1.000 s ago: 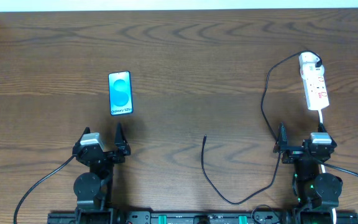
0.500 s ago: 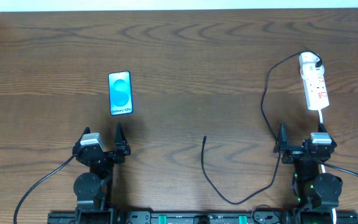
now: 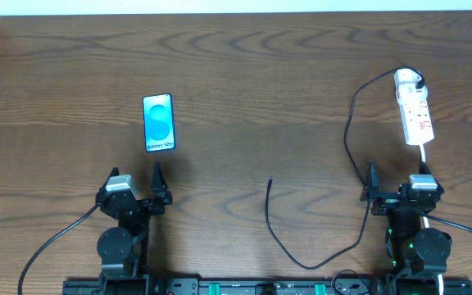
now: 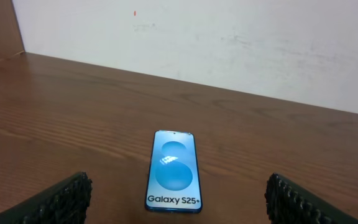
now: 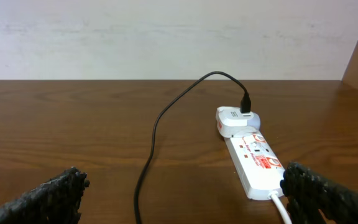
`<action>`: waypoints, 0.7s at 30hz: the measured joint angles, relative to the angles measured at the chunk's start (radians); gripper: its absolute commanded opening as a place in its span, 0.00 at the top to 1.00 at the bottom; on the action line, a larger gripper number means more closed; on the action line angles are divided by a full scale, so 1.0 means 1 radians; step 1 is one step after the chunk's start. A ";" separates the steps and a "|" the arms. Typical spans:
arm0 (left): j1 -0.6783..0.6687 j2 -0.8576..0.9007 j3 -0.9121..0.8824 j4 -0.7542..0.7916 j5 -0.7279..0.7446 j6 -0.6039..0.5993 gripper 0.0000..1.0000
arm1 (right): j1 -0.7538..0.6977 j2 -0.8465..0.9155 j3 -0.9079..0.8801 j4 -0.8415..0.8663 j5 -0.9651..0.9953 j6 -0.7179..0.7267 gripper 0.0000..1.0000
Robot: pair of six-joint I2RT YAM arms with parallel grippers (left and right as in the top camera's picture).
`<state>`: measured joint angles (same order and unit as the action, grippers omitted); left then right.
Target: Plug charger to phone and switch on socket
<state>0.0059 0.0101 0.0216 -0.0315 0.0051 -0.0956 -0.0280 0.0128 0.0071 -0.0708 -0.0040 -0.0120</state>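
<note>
Dark wood-grain worktop meets a white wall at its far edge. The phone lies screen up toward the left. The socket lies near the right edge with the charger plugged into its far end, the cable tip loose at front centre. The left end effector and right end effector sit at the front edge, both spread wide and empty.

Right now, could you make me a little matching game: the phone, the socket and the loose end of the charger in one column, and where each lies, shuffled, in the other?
Things:
1 socket
2 charger's free tip
3 phone

Places:
A in front of the left arm
B in front of the right arm
C on the table, between those arms

Pairs: 1-B, 2-C, 3-A
</note>
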 measured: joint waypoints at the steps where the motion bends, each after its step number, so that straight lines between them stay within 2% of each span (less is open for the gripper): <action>1: 0.000 0.000 0.000 0.000 0.000 0.000 0.11 | 0.000 0.000 0.000 0.000 0.000 0.000 0.01; 21: 0.000 0.000 0.000 0.000 0.000 0.000 0.11 | 0.020 0.000 0.000 0.000 0.000 0.000 0.01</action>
<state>0.0059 0.0101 0.0212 -0.0315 0.0051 -0.0956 -0.0078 0.0128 0.0071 -0.0708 -0.0040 -0.0120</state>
